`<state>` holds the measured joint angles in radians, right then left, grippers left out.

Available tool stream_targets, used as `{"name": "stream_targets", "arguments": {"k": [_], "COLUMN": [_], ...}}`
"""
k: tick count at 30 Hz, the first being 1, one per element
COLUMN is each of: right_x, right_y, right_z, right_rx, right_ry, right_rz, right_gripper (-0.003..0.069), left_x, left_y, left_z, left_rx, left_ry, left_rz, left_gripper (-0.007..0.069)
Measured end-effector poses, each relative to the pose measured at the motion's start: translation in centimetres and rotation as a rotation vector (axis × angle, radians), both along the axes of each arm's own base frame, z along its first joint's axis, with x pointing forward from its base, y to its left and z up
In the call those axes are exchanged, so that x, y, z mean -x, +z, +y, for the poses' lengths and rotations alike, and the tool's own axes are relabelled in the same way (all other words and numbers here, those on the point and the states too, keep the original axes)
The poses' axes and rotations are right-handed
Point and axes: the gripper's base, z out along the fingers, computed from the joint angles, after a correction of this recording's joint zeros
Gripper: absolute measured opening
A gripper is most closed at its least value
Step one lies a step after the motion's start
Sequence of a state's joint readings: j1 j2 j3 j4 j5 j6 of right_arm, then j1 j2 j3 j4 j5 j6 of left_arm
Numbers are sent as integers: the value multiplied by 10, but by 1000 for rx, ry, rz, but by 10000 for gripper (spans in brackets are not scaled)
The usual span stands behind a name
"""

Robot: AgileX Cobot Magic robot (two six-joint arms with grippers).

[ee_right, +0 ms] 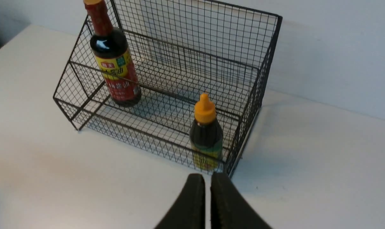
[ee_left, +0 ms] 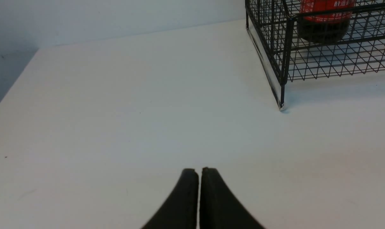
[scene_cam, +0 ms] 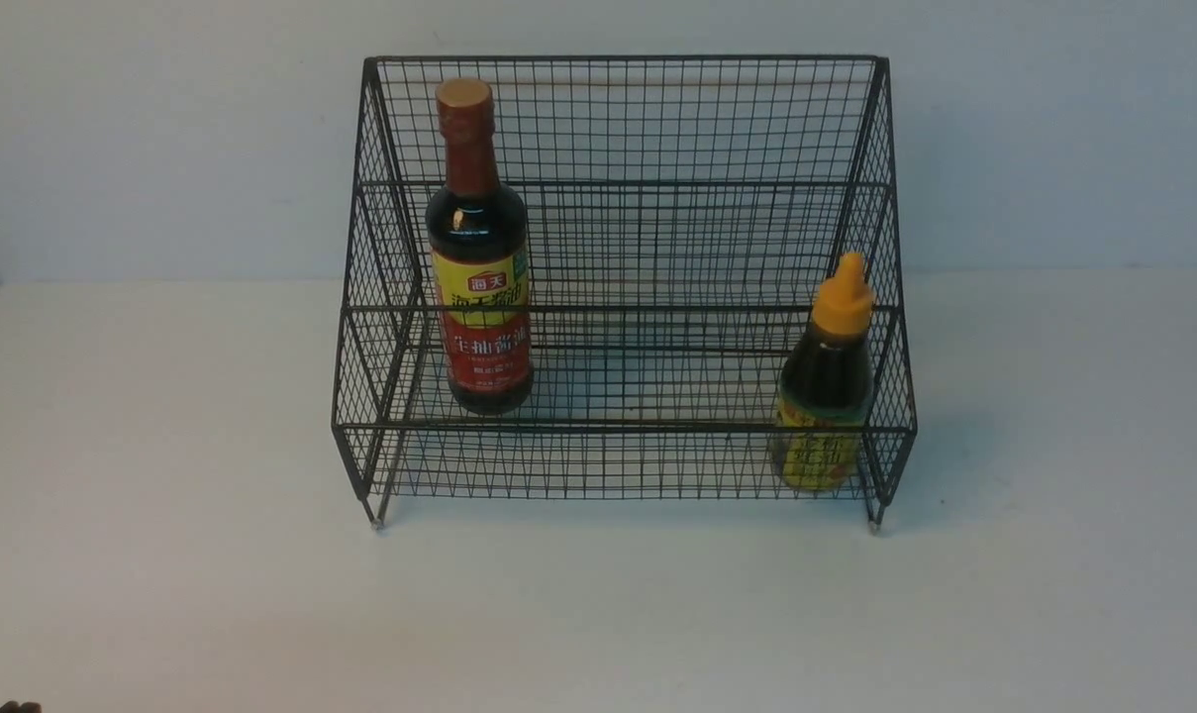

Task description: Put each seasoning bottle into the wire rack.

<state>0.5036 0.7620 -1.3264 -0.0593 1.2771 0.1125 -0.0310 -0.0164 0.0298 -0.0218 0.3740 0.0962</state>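
Observation:
The black wire rack (scene_cam: 618, 426) stands at the back middle of the white table. The tall dark bottle (scene_cam: 479, 257) with a brown-gold cap and yellow-red label stands upright at the rack's left side. At the rack's front right corner, on the lower tier, the shorter bottle (scene_cam: 824, 381) with an orange-yellow nozzle cap stands upright. My left gripper (ee_left: 198, 170) is shut and empty over bare table, well short of the rack (ee_left: 286, 54). My right gripper (ee_right: 207, 175) is shut and empty, high above the table, well away from the rack and the shorter bottle (ee_right: 205, 133).
The white table (scene_cam: 162, 515) runs to a pale wall behind the rack. Its left edge (ee_left: 7, 92) shows in the left wrist view. A dark bit of the left arm (scene_cam: 16, 707) sits at the front view's bottom left corner.

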Motion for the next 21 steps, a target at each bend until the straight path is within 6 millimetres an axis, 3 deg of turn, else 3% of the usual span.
{"name": "stream_targets", "arguments": {"k": [3, 5, 6, 7, 9, 10, 12, 17, 21], "right_x": [16, 19, 20, 21, 16, 17, 10, 2, 1], "right_y": [-23, -49, -72, -74, -106, -110, -133, -154, -165], "right_z": [-8, -10, -9, -10, -6, -6, -1, 7, 8], "right_rx": [4, -8, -41, -49, -95, -93, -159, -259, -275], "right_ry": [2, 10, 19, 20, 36, 36, 55, 86, 93], "right_rz": [10, -13, -83, -98, -200, -196, -351, -563, -591], "right_gripper": [-10, -13, -14, -14, -15, -15, -15, -15, -15], "left_x": [0, 0, 0, 0, 0, 0, 0, 0, 0], "left_y": [0, 0, 0, 0, 0, 0, 0, 0, 0], "left_z": [0, 0, 0, 0, 0, 0, 0, 0, 0], "left_rx": [0, 0, 0, 0, 0, 0, 0, 0, 0], "left_ry": [0, 0, 0, 0, 0, 0, 0, 0, 0], "left_rz": [0, 0, 0, 0, 0, 0, 0, 0, 0], "left_gripper": [-5, -5, -5, -5, -5, -5, -5, -5, -5]}}
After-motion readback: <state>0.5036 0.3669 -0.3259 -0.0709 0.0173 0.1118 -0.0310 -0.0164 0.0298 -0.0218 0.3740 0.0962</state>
